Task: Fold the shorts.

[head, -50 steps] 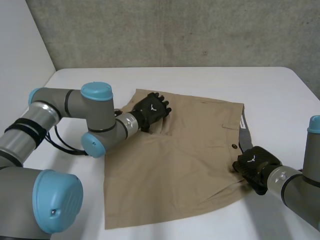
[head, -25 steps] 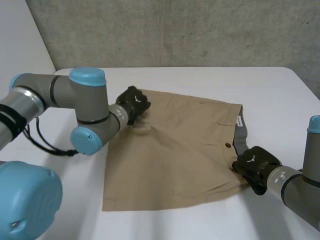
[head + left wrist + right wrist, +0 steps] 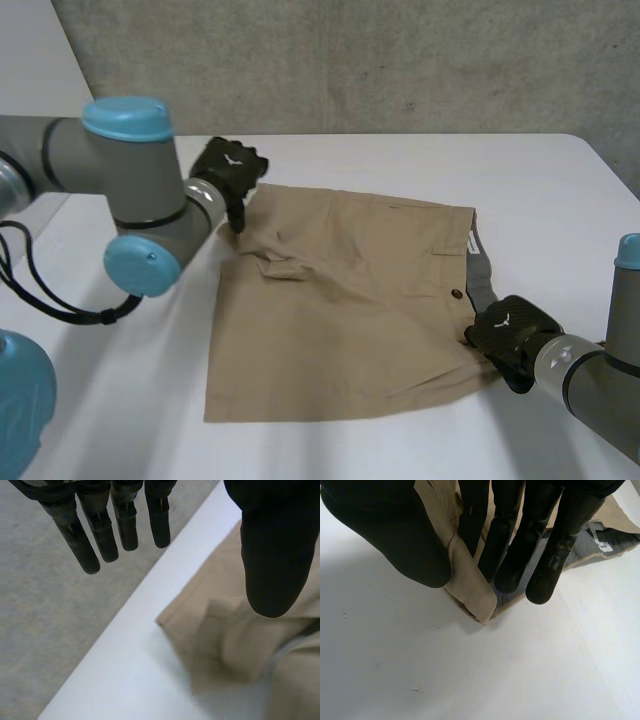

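Tan shorts (image 3: 350,300) lie spread on the white table (image 3: 560,190), waistband to the right with its grey lining (image 3: 484,275) showing. My left hand (image 3: 228,170) hovers at the shorts' far left corner. In the left wrist view its fingers (image 3: 105,530) are straight and apart from the thumb, holding nothing, and the rumpled corner (image 3: 220,630) lies beneath. My right hand (image 3: 512,335) is at the near right corner of the waistband. In the right wrist view its thumb (image 3: 395,535) and fingers pinch the tan edge (image 3: 470,585).
A concrete wall (image 3: 350,60) stands behind the table's far edge. Just beyond my left hand's fingertips, the table edge (image 3: 130,610) meets the grey wall (image 3: 40,605). Bare table lies in front of the shorts and to the right.
My left hand slid from on top of the shorts out to their far left corner, closing and then opening. The cloth there is now rumpled. The right hand kept its grip.
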`<state>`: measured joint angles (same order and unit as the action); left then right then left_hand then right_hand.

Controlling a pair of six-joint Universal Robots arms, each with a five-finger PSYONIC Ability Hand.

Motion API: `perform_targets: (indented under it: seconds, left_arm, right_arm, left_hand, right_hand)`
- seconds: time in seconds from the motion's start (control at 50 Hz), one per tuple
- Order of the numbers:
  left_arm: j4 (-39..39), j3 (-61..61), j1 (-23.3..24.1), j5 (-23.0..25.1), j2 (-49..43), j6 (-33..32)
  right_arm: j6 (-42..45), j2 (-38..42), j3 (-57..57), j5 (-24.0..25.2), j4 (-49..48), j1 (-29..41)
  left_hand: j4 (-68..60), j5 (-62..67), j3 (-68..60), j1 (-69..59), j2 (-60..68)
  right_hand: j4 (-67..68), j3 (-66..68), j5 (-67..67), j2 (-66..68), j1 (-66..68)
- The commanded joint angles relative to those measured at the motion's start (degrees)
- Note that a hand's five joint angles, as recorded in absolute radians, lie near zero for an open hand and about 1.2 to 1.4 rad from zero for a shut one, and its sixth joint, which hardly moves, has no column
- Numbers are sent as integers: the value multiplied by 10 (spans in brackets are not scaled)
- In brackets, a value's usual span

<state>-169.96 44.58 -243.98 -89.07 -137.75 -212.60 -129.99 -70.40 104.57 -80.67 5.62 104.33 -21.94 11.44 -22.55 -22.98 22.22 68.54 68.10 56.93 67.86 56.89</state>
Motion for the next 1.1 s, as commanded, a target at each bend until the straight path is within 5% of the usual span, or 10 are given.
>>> perform_targets:
  seconds: [0.02, 0.36, 0.5, 0.64, 0.74, 0.88, 1.1]
  left_arm:
    - [-4, 3, -45, 8, -18, -4]
    - [-7, -30, -65, 177, -73, -4]
    - [5, -86, -68, 205, -119, -10]
    - [25, -112, -69, 184, -150, -30]
    - [27, -100, -66, 100, -148, -76]
    - [23, -24, -58, 4, -112, -93]
    - [20, 86, -43, -10, -34, 33]
  right_arm:
    - [0, 0, 0, 0, 0, 0]
    - [0, 0, -1, 0, -1, -1]
    - [0, 1, -2, 0, -1, -1]
    - [0, 0, -2, 0, -1, 0]
    - [0, 0, -3, 0, -1, 0]
    - [0, 1, -3, 0, -1, 0]
    - [0, 0, -2, 0, -1, 0]
  left_hand:
    - [-14, 19, -8, -4, 11]
    - [-21, 26, -15, -10, 18]
    - [-76, 81, -70, -66, 73]
    - [-380, 385, -374, -370, 377]
    - [-576, 581, -570, -565, 573]
    - [-581, 586, -575, -570, 578]
    - [-492, 497, -486, -482, 489]
  right_hand:
    - [115, 119, 131, 121, 231]
    - [115, 119, 131, 121, 231]
    - [115, 119, 131, 121, 231]
    - [115, 119, 131, 121, 231]
    - [115, 119, 131, 121, 231]
    - [115, 119, 131, 121, 231]
    - [115, 119, 131, 121, 231]
